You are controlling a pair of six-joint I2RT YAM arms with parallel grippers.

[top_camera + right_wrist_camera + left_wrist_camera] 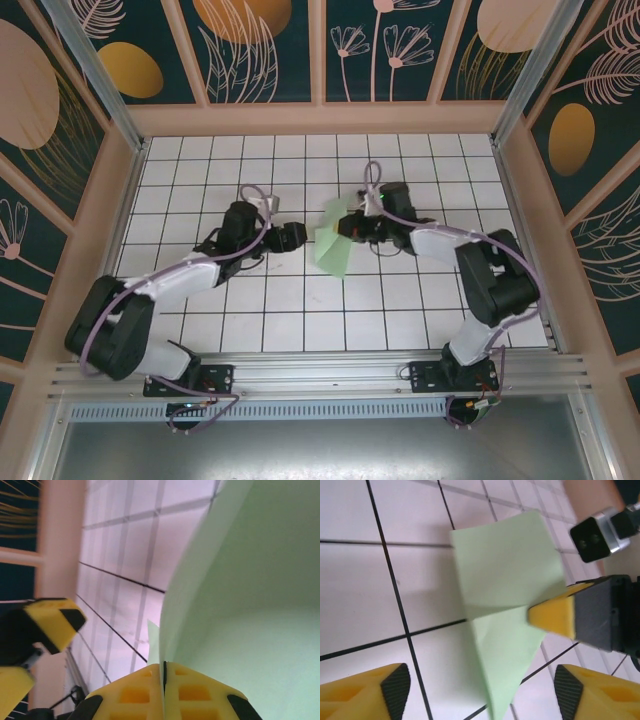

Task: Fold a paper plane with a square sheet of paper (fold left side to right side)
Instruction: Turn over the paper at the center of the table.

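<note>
Centrally, the right gripper (164,672) clamps its jaws together on the creased square sheet of paper (333,247), while the left gripper (480,692), jaws apart, hovers just left of it.

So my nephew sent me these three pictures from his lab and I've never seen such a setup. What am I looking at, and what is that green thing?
These are two robot arms bolted at the near edge of a white tiled table inside a decorated enclosure. The wide picture is taken from a camera above and behind them. The other two come from small cameras on each arm's wrist, so the yellow shapes at the bottom are that arm's own fingers.

The green thing is a partly folded sheet of paper, pale mint, already creased. The right hand is shut on its edge and lifts part of it. The left hand is open beside the paper, holding nothing, with the paper lying clear of its fingers.
</note>
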